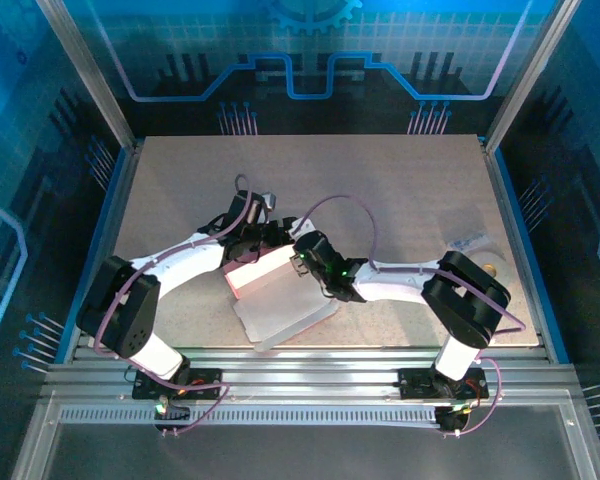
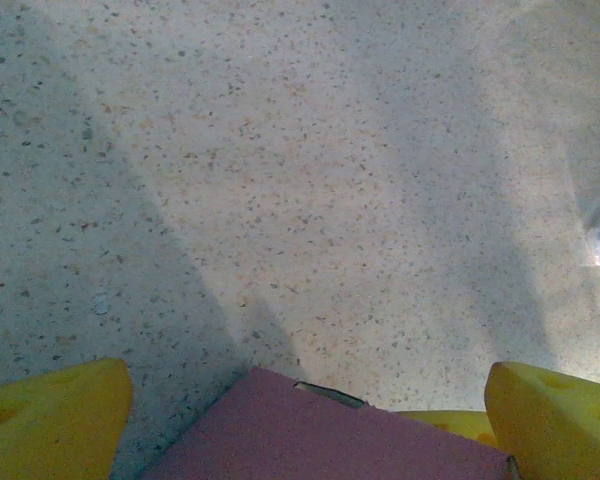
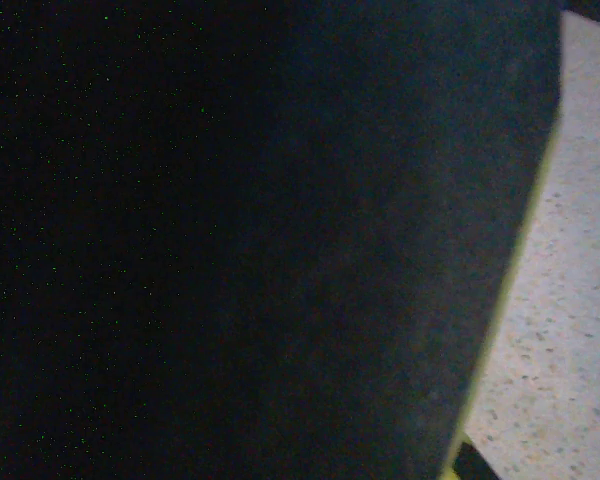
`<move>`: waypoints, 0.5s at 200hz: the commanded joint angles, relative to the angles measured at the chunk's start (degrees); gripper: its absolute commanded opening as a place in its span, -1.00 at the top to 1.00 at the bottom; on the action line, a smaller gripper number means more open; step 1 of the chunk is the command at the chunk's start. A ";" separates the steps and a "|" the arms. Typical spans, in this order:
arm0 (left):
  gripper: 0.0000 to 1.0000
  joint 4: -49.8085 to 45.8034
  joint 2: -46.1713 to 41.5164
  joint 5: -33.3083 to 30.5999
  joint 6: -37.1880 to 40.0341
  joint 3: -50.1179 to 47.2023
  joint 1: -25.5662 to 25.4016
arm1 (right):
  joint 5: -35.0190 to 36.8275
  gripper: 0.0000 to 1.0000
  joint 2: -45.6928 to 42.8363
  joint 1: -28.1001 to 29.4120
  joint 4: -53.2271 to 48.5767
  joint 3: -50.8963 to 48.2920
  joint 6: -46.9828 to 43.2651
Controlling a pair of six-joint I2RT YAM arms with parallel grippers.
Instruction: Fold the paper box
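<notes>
- Speckled beige table (image 1: 390,190) sits inside a frame of metal rails, with blue patterned walls around it.
- In the top view the paper box (image 1: 265,285) lies near the middle of the table, toward the near edge, between the two arms.
- Its raised part is pink, with a bright pink edge. A pale, whitish panel spreads flat on the table from it toward the arm bases, with rounded corners.
- From the left wrist, a pink panel with a sharp corner and a thin dark slit along its far edge shows.
- Left gripper (image 2: 308,385): the yellow fingers (image 2: 50,425) are spread wide, one on each side of the pink panel, with a gap on the left side.
- Right gripper (image 1: 292,250) is at the box's far right corner with its fingers pressed together. Whether they pinch the cardboard cannot be told, because a dark surface blocks its camera.
</notes>
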 commanded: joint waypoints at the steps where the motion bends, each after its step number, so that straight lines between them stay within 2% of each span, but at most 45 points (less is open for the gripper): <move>1: -0.83 -8.45 2.16 3.40 2.87 0.41 -2.51 | -5.39 0.71 0.45 -1.91 -1.40 2.98 -3.05; 45: -0.84 -8.92 3.03 2.83 2.88 0.84 -2.45 | -11.23 0.60 -0.75 -4.06 -0.61 1.22 -0.41; 100: -0.84 -9.34 4.14 3.01 2.82 1.53 -2.27 | -11.60 0.52 -0.72 -4.79 -1.72 0.92 4.48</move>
